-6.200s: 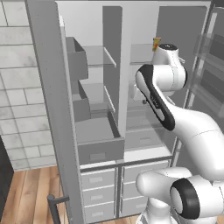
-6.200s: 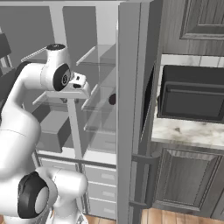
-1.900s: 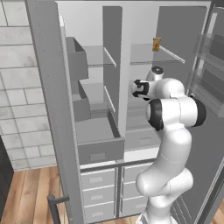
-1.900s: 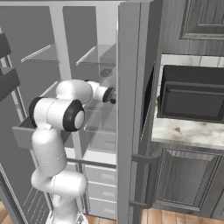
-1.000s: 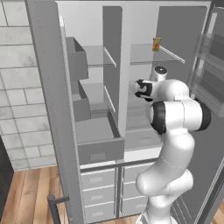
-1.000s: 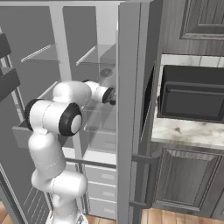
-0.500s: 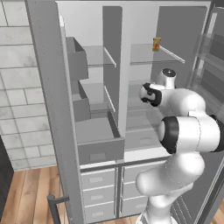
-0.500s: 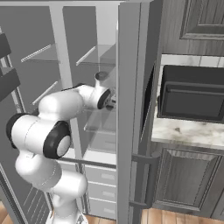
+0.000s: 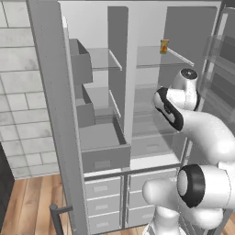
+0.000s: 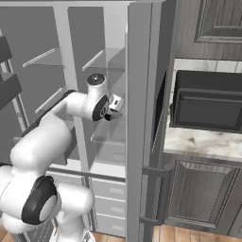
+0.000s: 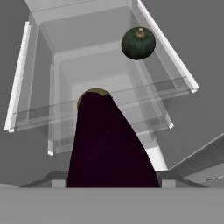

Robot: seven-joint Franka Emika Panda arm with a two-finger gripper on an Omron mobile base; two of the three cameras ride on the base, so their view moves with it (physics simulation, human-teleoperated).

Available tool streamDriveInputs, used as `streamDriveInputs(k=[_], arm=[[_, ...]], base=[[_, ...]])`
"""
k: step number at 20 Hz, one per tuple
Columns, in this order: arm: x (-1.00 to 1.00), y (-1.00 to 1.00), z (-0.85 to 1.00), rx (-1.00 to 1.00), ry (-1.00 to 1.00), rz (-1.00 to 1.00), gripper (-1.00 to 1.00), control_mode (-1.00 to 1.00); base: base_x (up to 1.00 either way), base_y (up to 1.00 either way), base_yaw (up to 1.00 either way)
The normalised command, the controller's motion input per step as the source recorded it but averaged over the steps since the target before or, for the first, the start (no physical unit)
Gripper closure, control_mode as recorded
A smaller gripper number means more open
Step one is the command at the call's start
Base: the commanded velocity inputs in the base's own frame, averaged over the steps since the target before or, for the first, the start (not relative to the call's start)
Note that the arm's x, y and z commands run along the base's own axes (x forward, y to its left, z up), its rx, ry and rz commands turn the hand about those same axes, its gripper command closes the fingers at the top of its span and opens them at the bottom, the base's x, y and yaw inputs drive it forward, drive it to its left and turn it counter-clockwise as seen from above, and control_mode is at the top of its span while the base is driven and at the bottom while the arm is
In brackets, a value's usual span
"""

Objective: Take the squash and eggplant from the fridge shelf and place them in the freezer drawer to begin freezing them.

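- Change vs a sec ago: arm has swung round and pulled back from the fridge's right compartment; elbow now sits lower and nearer the base, wrist turned so the gripper point(image 10: 109, 115) hangs just off the shelf front by the door edge.
- Jaws: spread wide, clamped on the eggplant point(image 11: 109, 144). In hand view it runs up from between the tips, dark purple, glossy, brownish stem end on top. So 1st veg is picked, off the shelf and riding w/ the hand.
- Squash point(image 11: 138, 43): dark green, round, resting on the clear glass shelf point(image 11: 175, 81) further in, well apart from the eggplant. Not yet fetched.
- Freezer drawer point(image 9: 104, 149): pulled open in the left compartment, lower-left of the arm in left base view; grey, tall side walls, face panel w/ small recess. Looks to hold nothing so far, though the interior is only partly visible.
- Meaning for task, my read: grasp done, carry leg underway. Next = bring hand across the centre divider, down over the drawer, release. Then back for the squash. Roughly a quarter through.
- Risk: divider post and shelf edges close to the wrist during the swing.
- Surfaces: glass shelves w/ white rails, pale grey fridge walls. Small yellow-orange upright item point(image 9: 164, 46) on the top right shelf; not part of the job.
- Room: white brick wall at left, wood floor, pale drawers w/ small flat recesses below the fridge. Right base view: dark cabinets, marble-look counter point(image 10: 203, 140), dark countertop oven point(image 10: 208, 101) past the fridge door.
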Motion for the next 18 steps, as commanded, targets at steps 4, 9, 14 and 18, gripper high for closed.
streamDriveInputs(k=[4, 9, 14, 18], arm=[[-0.85, 0.24, 0.7, 0.0, 0.03, 0.0, 1.0, -1.0], [-0.86, 0.15, 0.56, 0.0, 0.07, 0.06, 1.0, -1.0], [-0.83, 0.36, 0.32, 0.0, 0.11, 0.15, 1.0, -1.0], [-0.49, 0.86, 0.04, 0.0, 0.1, 0.29, 1.0, -1.0]], base=[[0.0, 0.0, 0.0], [0.0, 0.0, 0.0], [0.0, 0.0, 0.0], [0.0, 0.0, 0.0]])
